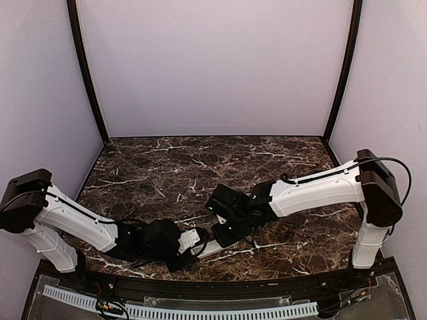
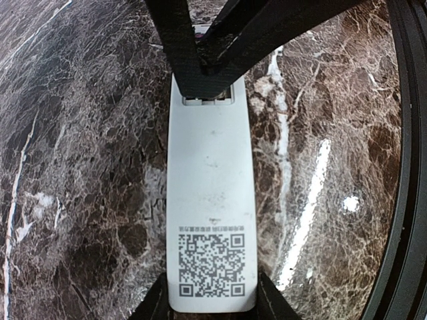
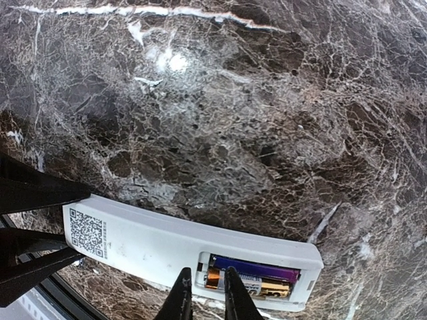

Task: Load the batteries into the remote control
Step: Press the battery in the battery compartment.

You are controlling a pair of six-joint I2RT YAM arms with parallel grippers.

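**White remote pinned at label end, right gripper working the battery bay**

White plastic remote (image 2: 210,200) is lying face-down on the marble bench (image 3: 233,100), near the front edge between the two arms. Its long axis is running from the left gripper (image 2: 212,300) across to the right gripper (image 3: 207,283).

- Left gripper is clamping the QR label (image 2: 211,263) end, one finger on each long edge. It's acting as the vise.
- Right gripper is coming down on the opposite end, right over the open battery bay (image 2: 208,100). Its fingers are sitting nearly together with a slim gap, at the bay end nearer the label. Can't tell whether they're pinching a cell tip or just pressing on it.
- Batteries (image 3: 257,275) are lying in the bay side by side, parallel to the remote's long axis: one purple-blue, one gold. From the right gripper they're extending away from the label, toward the remote's free end.

The relation that matters: the cells are running lengthwise, and the right gripper is sitting at their inner end, so I'm reading any seating push as going down or along that axis. The right arm is the nearer one by far. The left should only be holding.

Both cells are looking mostly in, so loading is probably near done. No bay cover is showing in any view.
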